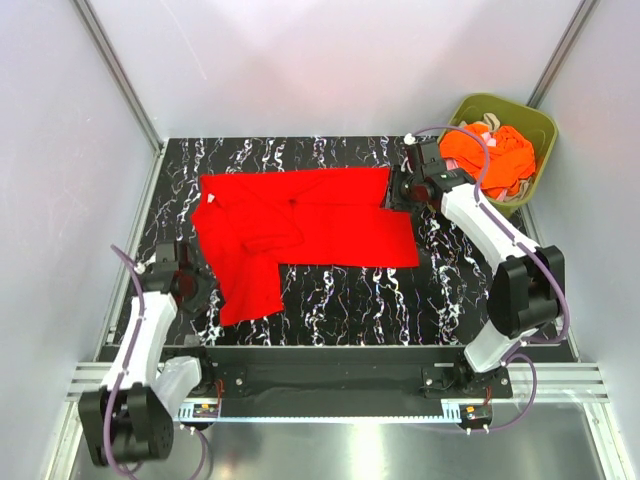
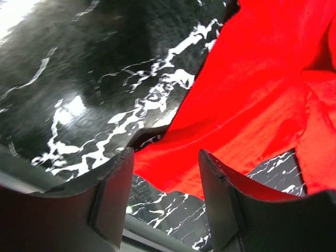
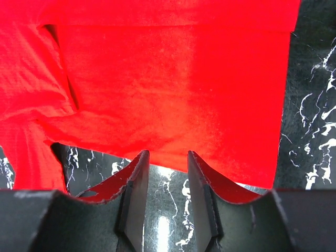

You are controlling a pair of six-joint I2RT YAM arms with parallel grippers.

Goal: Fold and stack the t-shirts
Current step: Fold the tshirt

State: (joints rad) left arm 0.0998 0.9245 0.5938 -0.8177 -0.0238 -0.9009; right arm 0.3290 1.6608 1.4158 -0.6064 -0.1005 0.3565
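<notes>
Table (image 1: 340, 305): black top with white marble veining; both arms are bolted at its near edge.

Red t-shirt (image 1: 300, 225): lies flat on the table's far-centre part, partly folded over itself. One flap runs toward the near left. Also seen in the left wrist view (image 2: 252, 94) and the right wrist view (image 3: 173, 89).

Olive-green bin (image 1: 541, 126): stands off the table's far right corner.

Orange t-shirt (image 1: 492, 155): bunched inside the bin, with a scrap of pale cloth (image 1: 489, 122) showing behind it.

Right gripper (image 1: 402, 188) (image 3: 168, 155): at the red t-shirt's right edge. Its fingers are parted by a narrow gap, with bare table between them and nothing held.

Left gripper (image 1: 190, 285) (image 2: 165, 157): just beside the near-left flap. Its fingers are set wide, with the cloth's edge beyond the tips and nothing held.
</notes>
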